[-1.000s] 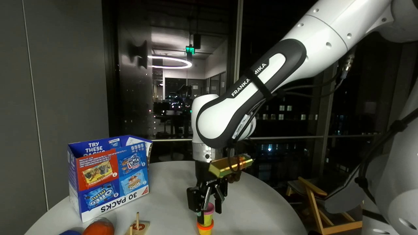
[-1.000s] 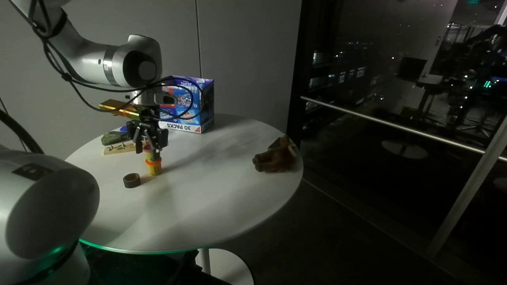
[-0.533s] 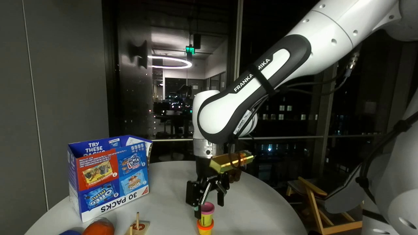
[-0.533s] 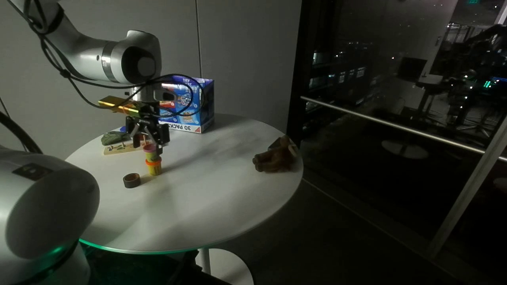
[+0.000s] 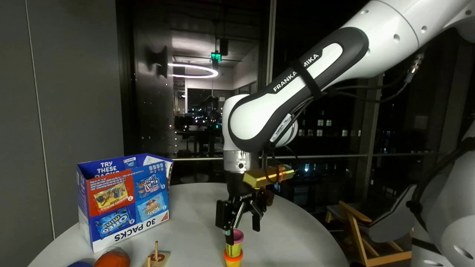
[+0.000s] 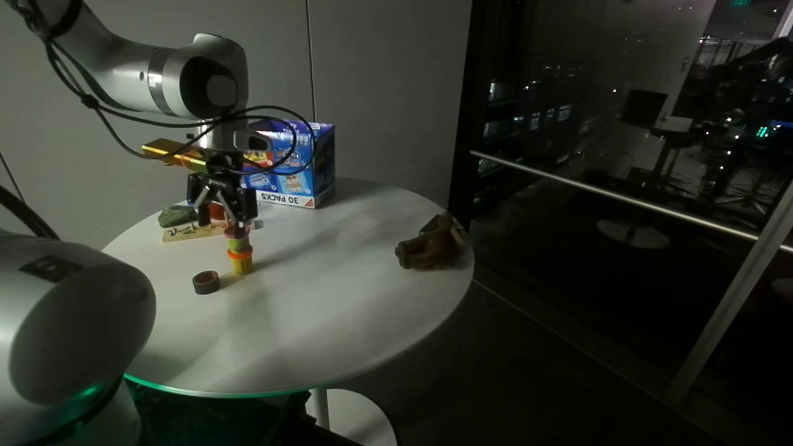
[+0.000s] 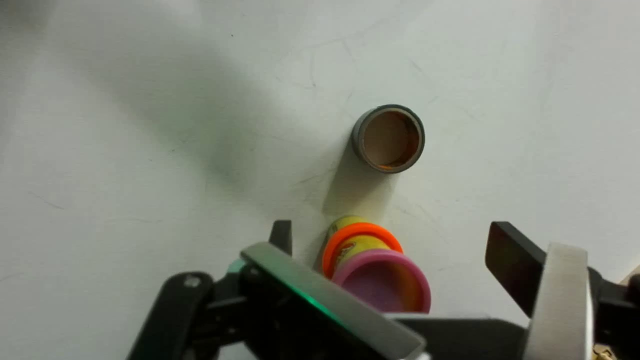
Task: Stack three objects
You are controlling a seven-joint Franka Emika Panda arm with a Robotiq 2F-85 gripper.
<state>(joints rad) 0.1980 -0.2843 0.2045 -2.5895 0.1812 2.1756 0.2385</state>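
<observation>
The pincer (image 5: pixel 243 233) is spread wide at the top of the upper tub (image 7: pixel 380 287), with nothing gripped. That tub is seated on the lower tub (image 6: pixel 241 263). The ring (image 6: pixel 206 287) is seen flat on the worktop (image 6: pixel 322 303), hole upward, near the lower tub, towards the wrist view's top edge; presumably a sideways shift that way is needed before any lowering.

Two tubs (image 6: pixel 239 246) (image 6: pixel 242 264), one dark round piece (image 6: pixel 206 285), one blue carton (image 5: pixel 127 204)
</observation>
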